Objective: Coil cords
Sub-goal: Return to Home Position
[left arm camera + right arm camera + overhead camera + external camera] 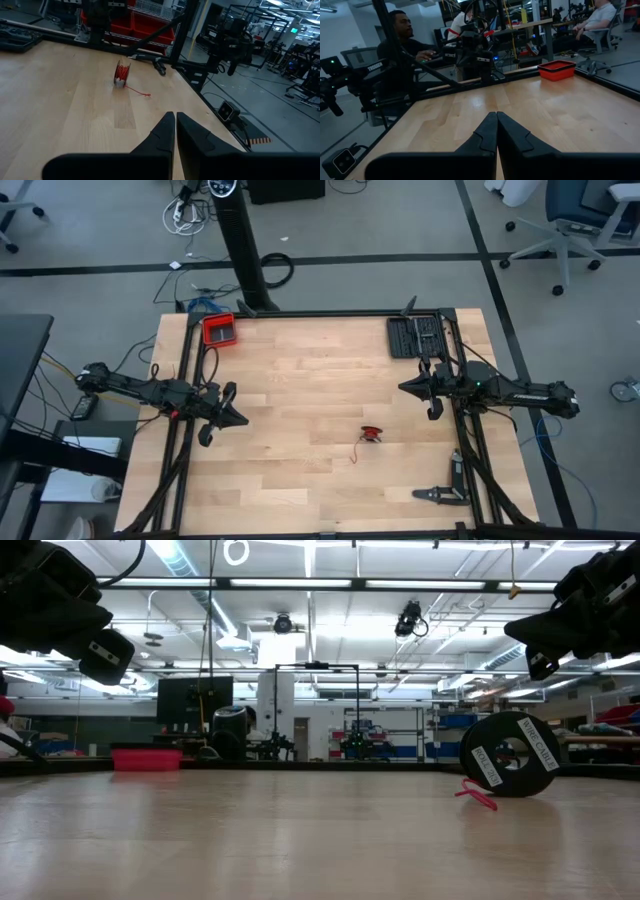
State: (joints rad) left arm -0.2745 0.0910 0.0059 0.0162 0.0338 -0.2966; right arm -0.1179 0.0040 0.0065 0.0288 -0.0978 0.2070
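Plainly: both claws clenched, red cord wound on its spool

Closest to its own wrist camera, the left gripper (175,116) has its two dark fingers pressed together on nothing, above the wooden table (60,100). The right gripper (496,115) is clenched and empty in the same way. From above, the two sit at opposite sides of the table, well apart from each other and from the cord. In the low view both arms are only dark bulks cut off at the upper corners, with their fingertips in view.

Between the arms, nearer the right side, the red cord (372,433) is wound on a small black spool (510,755), and a short loose end trails onto the wood. The overhead view shows it as little more than a red dot. The low view shows the spool standing on edge, and its white labels perhaps read "wire cable". The left wrist view best shows the red winding itself.

Farther back, a red tray (219,329) sits at the far left corner and a black tool tray (418,335) at the far right.

Beyond the table edge, a seated person (402,45) shows only in the right wrist view, partly hidden by a dark frame post.
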